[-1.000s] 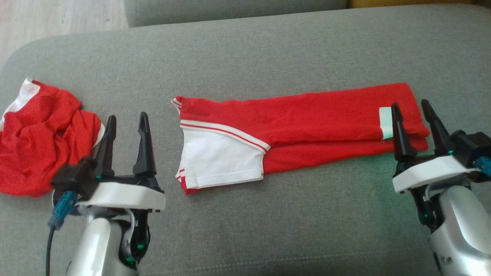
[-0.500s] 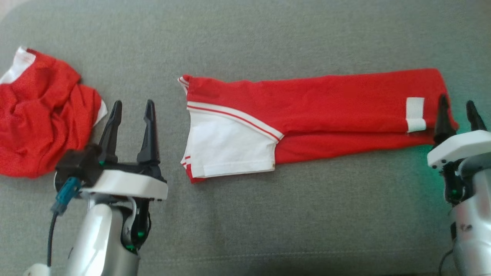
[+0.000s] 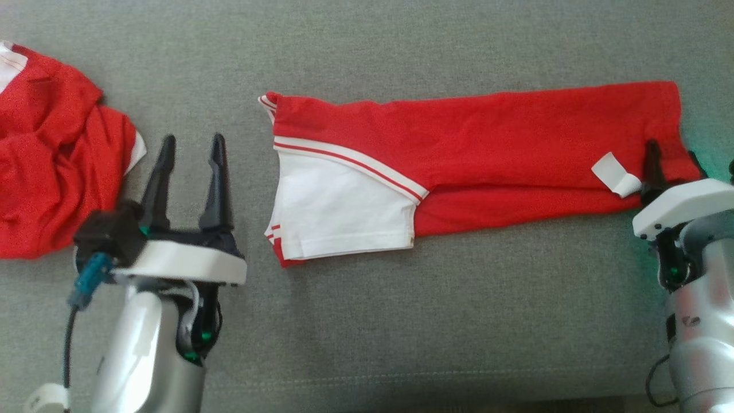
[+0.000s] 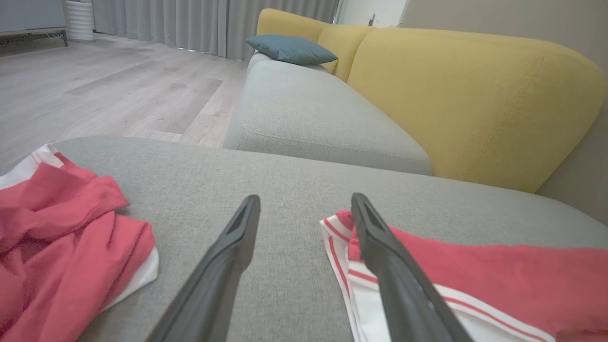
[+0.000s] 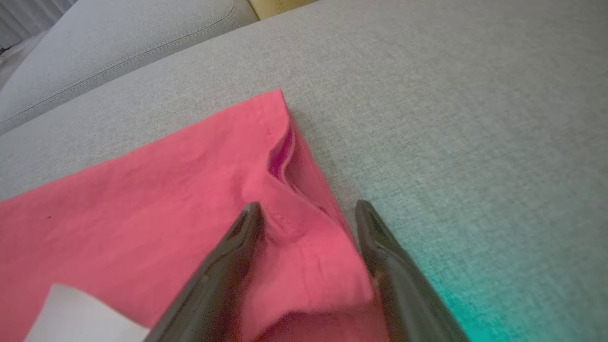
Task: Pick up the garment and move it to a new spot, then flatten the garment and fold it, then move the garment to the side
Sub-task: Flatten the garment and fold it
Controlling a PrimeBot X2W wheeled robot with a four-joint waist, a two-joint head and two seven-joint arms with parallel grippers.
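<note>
The garment [image 3: 487,137] is a red shirt with a white sleeve [image 3: 338,212], folded into a long strip across the grey cushion. My right gripper [image 3: 672,150] is at its right end, near a white label [image 3: 613,175]. In the right wrist view that gripper [image 5: 308,205] stands open, its two fingers astride the raised hem corner of the red cloth [image 5: 142,204]. My left gripper [image 3: 193,139] is open and holds nothing, just left of the garment's sleeve end. In the left wrist view it [image 4: 305,198] hovers over bare cushion, with the striped sleeve edge [image 4: 342,237] beside its right finger.
A second red and white garment [image 3: 51,160] lies crumpled at the far left, close to my left gripper. The grey cushion [image 3: 401,321] has free room in front. Beyond it are another grey seat [image 4: 308,118], a yellow backrest [image 4: 475,95] and wooden floor [image 4: 118,90].
The head camera has tilted down, shifting the whole picture. My right gripper has moved down onto the garment's right end, and the white label there has tilted. The left gripper has moved down a little.
</note>
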